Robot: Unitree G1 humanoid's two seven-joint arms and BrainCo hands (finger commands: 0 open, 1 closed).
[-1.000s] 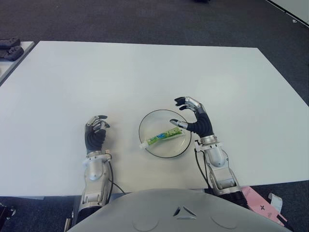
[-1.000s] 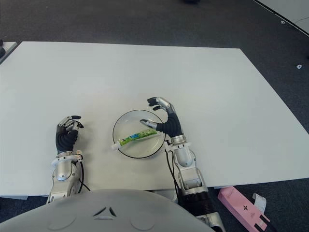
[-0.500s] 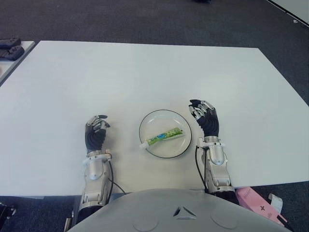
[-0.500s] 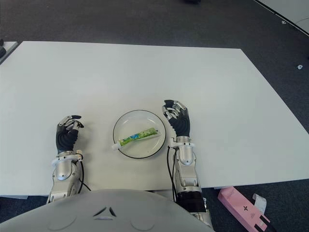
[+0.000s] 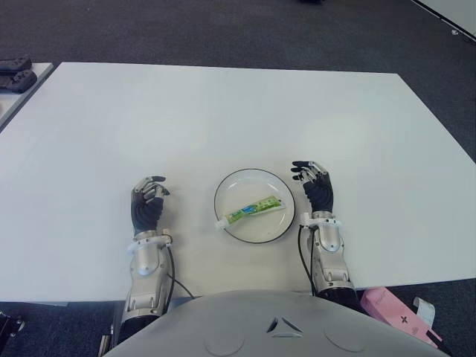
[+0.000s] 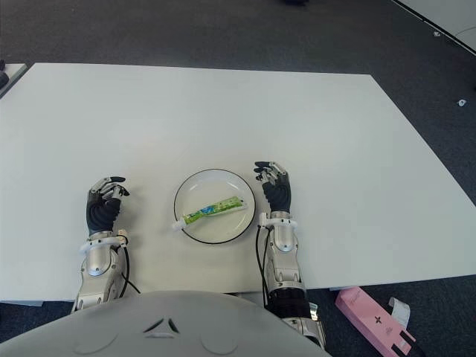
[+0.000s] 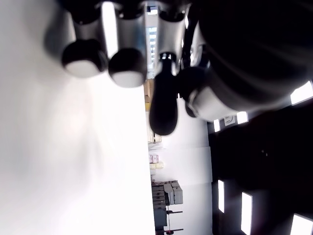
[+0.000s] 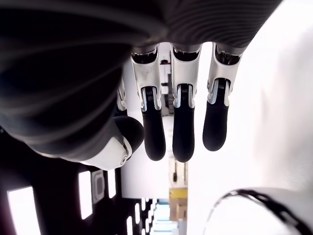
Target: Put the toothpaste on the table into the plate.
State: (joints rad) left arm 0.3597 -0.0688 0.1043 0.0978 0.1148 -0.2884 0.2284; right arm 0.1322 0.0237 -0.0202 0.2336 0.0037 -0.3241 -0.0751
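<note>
A green-and-white toothpaste tube (image 5: 253, 209) lies aslant inside the round white plate (image 5: 253, 184), its cap end over the near-left rim. My right hand (image 5: 314, 187) shows just right of the plate, apart from it, fingers loosely bent and holding nothing. In the right wrist view its fingers (image 8: 178, 122) hang free above the white table, with the plate's dark rim (image 8: 254, 200) nearby. My left hand (image 5: 149, 199) shows on the table left of the plate, idle, with nothing between its fingers (image 7: 164, 107).
The white table (image 5: 223, 111) stretches wide beyond the plate. Dark devices (image 5: 15, 74) lie on a side surface at the far left. A pink box (image 5: 394, 312) lies on the floor past the near right edge.
My right hand has drawn back from over the plate's right rim to the table beside it, fingers closing in a little. The toothpaste stays in the plate. The left hand has not moved.
</note>
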